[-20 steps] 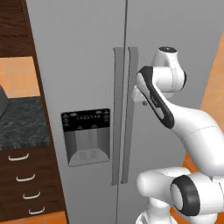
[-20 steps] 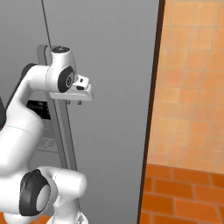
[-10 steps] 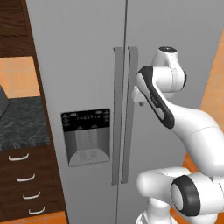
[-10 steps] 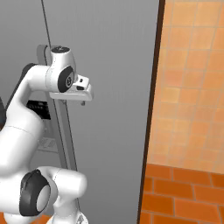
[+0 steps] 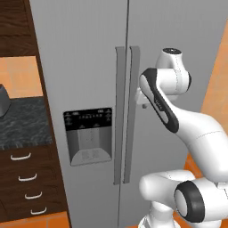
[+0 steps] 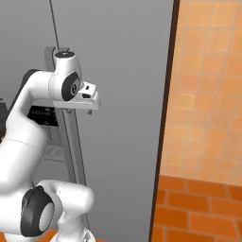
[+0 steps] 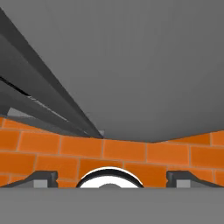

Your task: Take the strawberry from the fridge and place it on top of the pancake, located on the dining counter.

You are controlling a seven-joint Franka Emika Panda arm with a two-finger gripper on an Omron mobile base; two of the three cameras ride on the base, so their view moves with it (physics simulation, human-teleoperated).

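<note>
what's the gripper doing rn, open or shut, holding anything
Gripper: open, jaws wide apart, holding nothing, pointed down the fridge door.

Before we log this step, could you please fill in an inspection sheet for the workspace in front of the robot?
Surface: black-topped dark-wood cabinet left of the fridge, with four drawer pulls.
Job's things: fridge with both doors shut; dispenser in its left door.
Clutter: grey object at the picture's edge on the cabinet top, unidentifiable.
Grippers: gripper open, holding nothing, beside the right door's handle.
Cables: nothing seen.
Surroundings: orange tiled wall and orange brick floor right of the fridge.
</note>
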